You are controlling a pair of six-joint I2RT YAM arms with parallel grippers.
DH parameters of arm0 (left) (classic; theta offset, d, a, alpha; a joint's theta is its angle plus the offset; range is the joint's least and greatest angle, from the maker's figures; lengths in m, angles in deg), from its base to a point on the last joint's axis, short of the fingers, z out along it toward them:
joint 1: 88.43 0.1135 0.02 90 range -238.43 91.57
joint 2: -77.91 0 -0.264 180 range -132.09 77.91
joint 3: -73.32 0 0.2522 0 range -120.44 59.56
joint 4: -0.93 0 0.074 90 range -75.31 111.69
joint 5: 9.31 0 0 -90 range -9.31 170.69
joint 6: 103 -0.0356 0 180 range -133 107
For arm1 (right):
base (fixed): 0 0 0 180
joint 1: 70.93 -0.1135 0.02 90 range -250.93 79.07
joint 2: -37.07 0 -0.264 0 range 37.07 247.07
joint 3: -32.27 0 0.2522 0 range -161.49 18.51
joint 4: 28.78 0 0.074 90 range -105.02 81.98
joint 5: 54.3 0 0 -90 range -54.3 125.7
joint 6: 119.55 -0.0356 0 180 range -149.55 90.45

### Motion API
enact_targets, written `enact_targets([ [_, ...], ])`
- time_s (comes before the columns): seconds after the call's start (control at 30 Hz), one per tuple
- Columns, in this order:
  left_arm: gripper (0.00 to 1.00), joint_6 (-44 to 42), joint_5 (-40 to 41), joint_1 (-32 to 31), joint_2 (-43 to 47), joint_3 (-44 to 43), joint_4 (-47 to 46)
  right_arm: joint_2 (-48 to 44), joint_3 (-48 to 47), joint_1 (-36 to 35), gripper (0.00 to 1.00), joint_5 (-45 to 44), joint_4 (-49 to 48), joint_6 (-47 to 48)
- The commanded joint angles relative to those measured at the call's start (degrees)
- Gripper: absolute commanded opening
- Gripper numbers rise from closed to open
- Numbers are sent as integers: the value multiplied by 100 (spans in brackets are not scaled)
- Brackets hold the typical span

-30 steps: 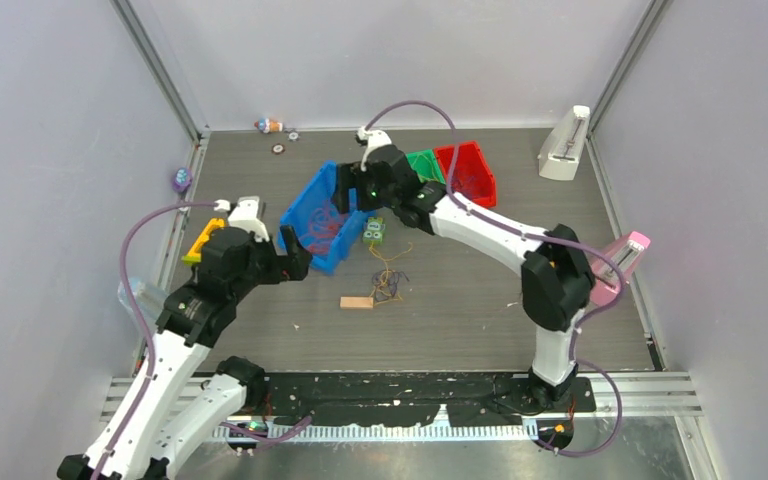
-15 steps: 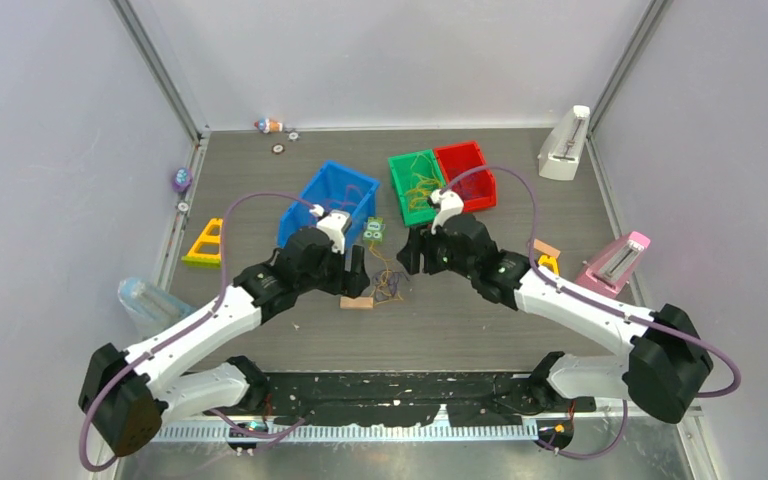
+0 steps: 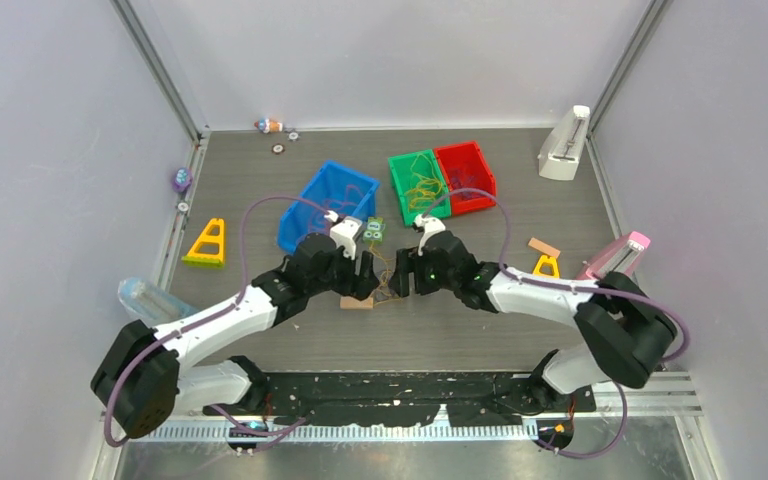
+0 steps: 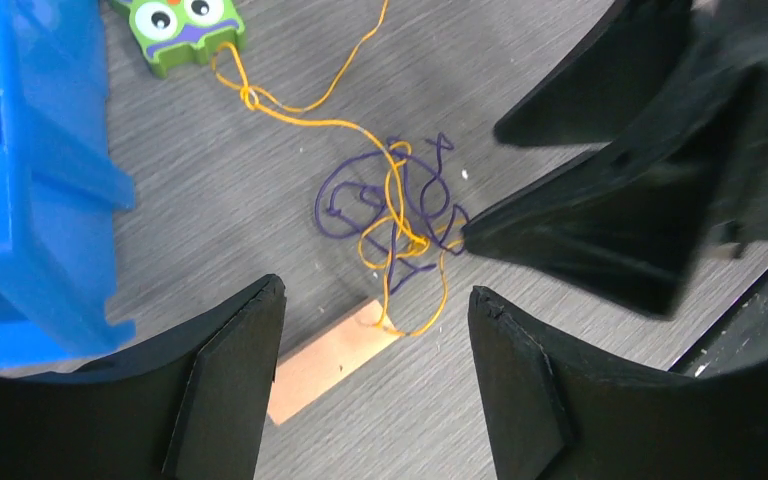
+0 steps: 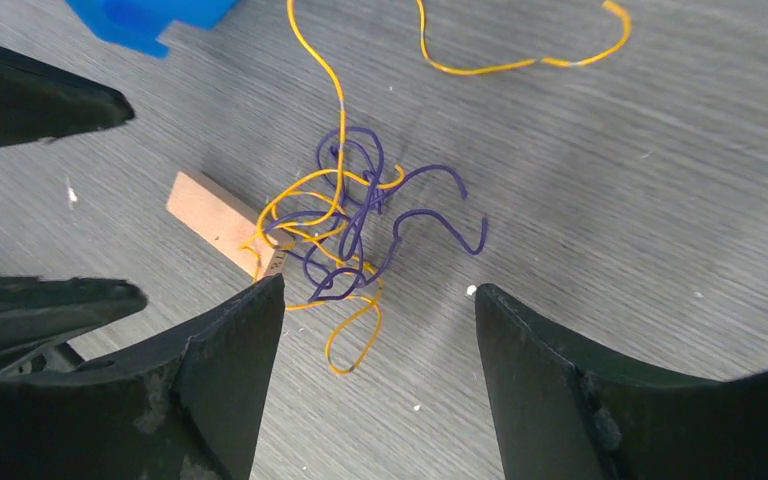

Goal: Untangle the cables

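A small tangle of yellow and purple cables lies on the grey table between both grippers. It shows in the left wrist view and the right wrist view. One yellow strand runs to a green owl block. My left gripper is open and empty, just left of the tangle. My right gripper is open and empty, just right of it, a fingertip close to the strands. More loose cables lie in the green bin, the red bin and the blue bin.
A small wooden block lies by the tangle, under a yellow strand. A yellow triangle, a clear bottle, two metronomes and a second yellow triangle stand around the table.
Both arms swung in from the bins at the back and came down to the tangle, the left from the left side, the right from the right side. The tangle has not moved.
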Motion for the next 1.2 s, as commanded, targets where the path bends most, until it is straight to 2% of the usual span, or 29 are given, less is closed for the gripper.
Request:
enact_targets([
  [0.0,68,-5,-160,-20,-190,41,-1120,481,-340,-92,73,145,-513,-135],
  [0.1,66,-26,-169,-20,-282,113,-1280,807,-423,-100,61,21,-561,-196],
  [0.17,65,-22,-240,-20,-336,228,-1479,905,-427,-98,46,-46,-573,-242],
  [0.2,64,-15,-284,-20,-382,268,-1561,917,-421,-101,32,-62,-574,-259],
  [0.27,64,-44,-364,-21,-514,215,-1543,852,-333,-100,15,-83,-683,-288],
  [0.33,63,-66,-434,-20,-651,94,-1428,655,-162,-98,7,-100,-842,-325],
  [0.63,61,4,-818,-21,-1204,-293,-1257,577,34,-105,5,134,-1058,-395],
  [0.97,61,50,-631,-21,-1410,-428,-1167,422,94,-109,5,133,-1049,-403],
  [1.17,54,92,-655,-21,-2040,-1076,-649,378,193,-167,5,133,-1085,-408],
])
